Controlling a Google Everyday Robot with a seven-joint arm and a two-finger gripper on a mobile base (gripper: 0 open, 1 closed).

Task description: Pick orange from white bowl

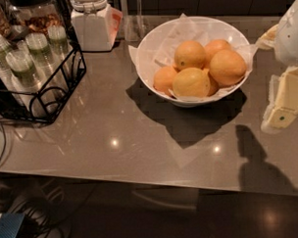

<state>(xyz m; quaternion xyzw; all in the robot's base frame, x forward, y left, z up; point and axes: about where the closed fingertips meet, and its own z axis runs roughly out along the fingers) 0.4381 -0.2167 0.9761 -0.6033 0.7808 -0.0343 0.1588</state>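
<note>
The white bowl (151, 42), lined with crumpled white paper, stands on the grey counter at the upper middle. It holds several oranges. The orange (227, 67), the deepest in colour, lies at the bowl's right side. Paler yellow-orange fruits (191, 82) lie in front and in the middle, and a smaller shadowed one (165, 78) lies at the left. My gripper (282, 109), with cream-coloured fingers under a white arm (290, 32), hangs at the right edge of the view. It is to the right of the bowl, apart from it and holding nothing.
A black wire rack (55, 90) with several plastic cups stands at the left. A white lidded jar (91, 22) stands behind the rack. The counter's front edge (141, 182) runs across the lower part, with cables on the floor at the lower left.
</note>
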